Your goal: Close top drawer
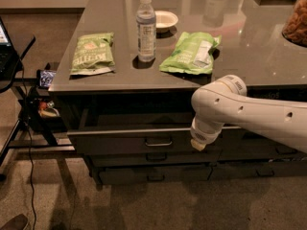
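While pulled out past tabletop front edge, top drawer: unclosed (push in).
gripper: at its front; grip state I cannot tell.

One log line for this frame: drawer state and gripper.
task: close top drawer | top drawer: open, sticking out | gripper: low at drawer front, right of loop handle; contact unclear | status: not yet closed

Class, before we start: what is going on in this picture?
A white robot arm reaches in from the right. Its gripper is at the front of the top drawer, right of the loop handle. The drawer stands pulled out from under the desk, not yet closed. A water bottle and a small bowl are on top.
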Robot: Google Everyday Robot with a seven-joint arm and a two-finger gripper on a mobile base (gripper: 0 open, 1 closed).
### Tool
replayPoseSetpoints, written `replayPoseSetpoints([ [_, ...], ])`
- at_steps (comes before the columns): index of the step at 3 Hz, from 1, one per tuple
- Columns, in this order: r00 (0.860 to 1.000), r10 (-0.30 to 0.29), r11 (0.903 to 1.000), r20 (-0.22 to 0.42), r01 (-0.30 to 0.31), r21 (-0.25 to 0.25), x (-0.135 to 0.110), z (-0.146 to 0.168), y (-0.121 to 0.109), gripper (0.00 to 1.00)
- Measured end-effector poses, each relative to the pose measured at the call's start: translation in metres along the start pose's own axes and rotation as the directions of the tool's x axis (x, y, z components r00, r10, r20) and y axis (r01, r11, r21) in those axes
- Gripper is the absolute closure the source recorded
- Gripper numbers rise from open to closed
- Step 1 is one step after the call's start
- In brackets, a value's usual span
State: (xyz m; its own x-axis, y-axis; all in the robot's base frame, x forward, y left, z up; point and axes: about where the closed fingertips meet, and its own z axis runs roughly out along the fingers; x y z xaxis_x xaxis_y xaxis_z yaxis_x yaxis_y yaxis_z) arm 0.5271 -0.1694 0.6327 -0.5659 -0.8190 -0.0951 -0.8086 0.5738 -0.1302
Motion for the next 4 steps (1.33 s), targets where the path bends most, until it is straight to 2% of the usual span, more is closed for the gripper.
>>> replayPoseSetpoints([
  [1, 1.000, 0.000, 1.0000, 0.000, 0.000, 0.000, 0.0000, 0.0000, 0.0000, 0.12],
  [2, 1.000, 0.000, 1.0000, 0.000, 0.000, 0.000, 0.0000, 0.0000, 0.0000, 0.00],
  [3, 1.000, 0.000, 1.0000, 0.000, 0.000, 0.000, 0.0000, 0.0001, 0.0001, 0.00],
  [4, 1.000, 0.000, 1.0000, 0.000, 0.000, 0.000, 0.0001, 0.0001, 0.0001, 0.19],
])
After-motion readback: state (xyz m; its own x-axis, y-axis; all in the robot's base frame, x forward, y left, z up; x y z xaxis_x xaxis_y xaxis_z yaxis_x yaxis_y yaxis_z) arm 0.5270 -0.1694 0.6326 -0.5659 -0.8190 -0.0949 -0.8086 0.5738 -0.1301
